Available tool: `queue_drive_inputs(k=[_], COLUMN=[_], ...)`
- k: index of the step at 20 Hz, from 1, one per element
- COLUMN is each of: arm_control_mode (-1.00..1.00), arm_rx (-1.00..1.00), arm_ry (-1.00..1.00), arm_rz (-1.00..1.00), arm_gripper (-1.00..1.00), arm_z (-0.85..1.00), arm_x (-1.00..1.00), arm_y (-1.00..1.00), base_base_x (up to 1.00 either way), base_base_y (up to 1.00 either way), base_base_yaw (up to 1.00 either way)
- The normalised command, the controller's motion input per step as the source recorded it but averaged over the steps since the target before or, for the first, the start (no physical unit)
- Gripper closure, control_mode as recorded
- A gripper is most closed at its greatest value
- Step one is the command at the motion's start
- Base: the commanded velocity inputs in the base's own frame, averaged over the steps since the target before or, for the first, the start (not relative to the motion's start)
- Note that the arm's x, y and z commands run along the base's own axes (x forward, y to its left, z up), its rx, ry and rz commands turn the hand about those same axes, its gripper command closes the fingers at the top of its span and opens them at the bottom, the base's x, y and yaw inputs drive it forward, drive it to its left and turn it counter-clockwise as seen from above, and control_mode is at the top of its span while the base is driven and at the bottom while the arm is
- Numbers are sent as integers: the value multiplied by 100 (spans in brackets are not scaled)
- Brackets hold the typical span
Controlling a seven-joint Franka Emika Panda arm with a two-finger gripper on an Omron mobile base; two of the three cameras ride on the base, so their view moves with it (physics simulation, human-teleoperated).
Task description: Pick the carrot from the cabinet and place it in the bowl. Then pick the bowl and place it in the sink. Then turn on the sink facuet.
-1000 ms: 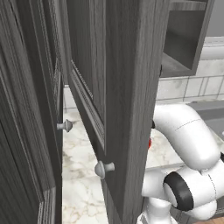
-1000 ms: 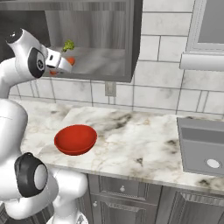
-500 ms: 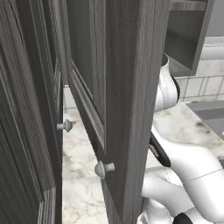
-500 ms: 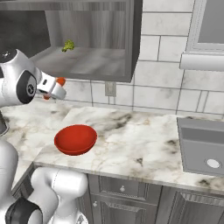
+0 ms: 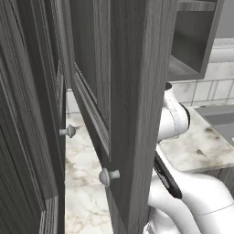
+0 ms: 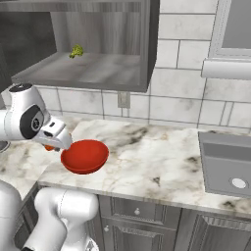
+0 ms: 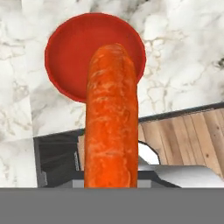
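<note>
Since a second ago, the arm is seen lowered from the cabinet shelf to counter height, and the carrot is carried down with it.

Left base view: one open cabinet (image 5: 137,91) door is seen close up, with two round knobs (image 5: 109,176) counted on the doors. The white arm is partly hidden behind the door, and a swing back toward it could be met by a knock against the door edge.

Right base view: one gripper (image 6: 53,143) is seen just beside the left rim of the single red bowl (image 6: 85,156), with a bit of orange showing below it. One small green item (image 6: 76,51) is left on the shelf, and one sink (image 6: 230,164) is seen at the right, well apart from the bowl. If the carrot is released here, it could be dropped on the counter (image 6: 147,157) outside the rim, or the bowl could be nudged by the hand.

Hand view: one carrot (image 7: 111,113) is seen clamped in the gripper, its tip lying over the bowl's middle. A release at this point is judged risky, since the carrot could strike the rim and roll off toward the counter edge.
</note>
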Motion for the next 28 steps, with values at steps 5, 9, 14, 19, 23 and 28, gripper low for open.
queue_drive_inputs(k=[5,9,14,19,23,28], arm_control_mode=[-100,-100,-100,-100,-100,-100], arm_rx=[-2,-4,-7,-2,0,0], arm_ry=[22,6,9,8,4,0], arm_rz=[1,0,0,0,0,0], arm_gripper=[100,100,100,100,100,-100], arm_z=[-96,-63,-69,-60,-42,-21], arm_x=[76,94,65,29,4,0], arm_y=[-16,-11,0,0,0,0], base_base_x=[0,0,0,0,0,0], base_base_y=[0,0,0,0,0,0], base_base_yaw=[0,0,0,0,0,0])
